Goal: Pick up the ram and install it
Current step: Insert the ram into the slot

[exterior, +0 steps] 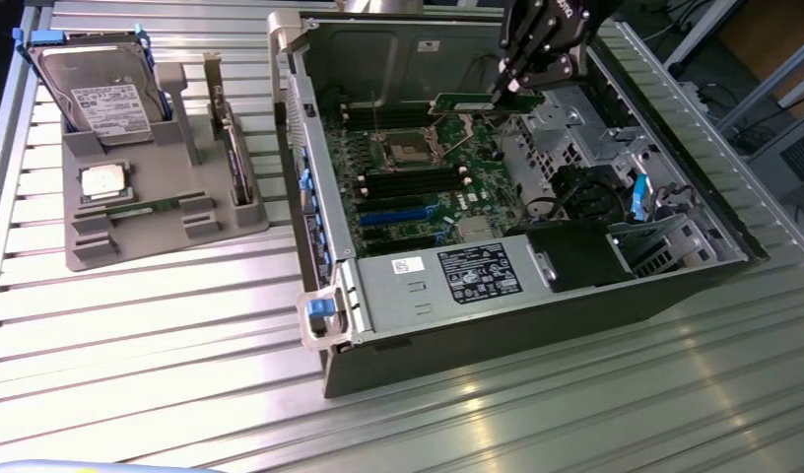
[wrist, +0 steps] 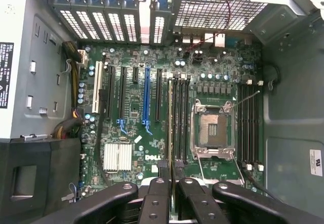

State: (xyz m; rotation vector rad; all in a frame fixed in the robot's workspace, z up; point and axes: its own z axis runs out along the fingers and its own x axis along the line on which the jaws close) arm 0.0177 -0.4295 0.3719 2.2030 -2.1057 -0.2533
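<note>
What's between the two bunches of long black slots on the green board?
The square metal processor socket sits there, seen in the wrist view.

Your gripper [wrist: 170, 166] is matte black all over, built of flat linkage bars with rounded ends. In the wrist view you see four of them, each with a round silver pivot screw [wrist: 127, 187] set in its end. Toward the motherboard [wrist: 152, 148] the bars give way to two slim black fingers [wrist: 158, 196] with small squared tips.
</note>
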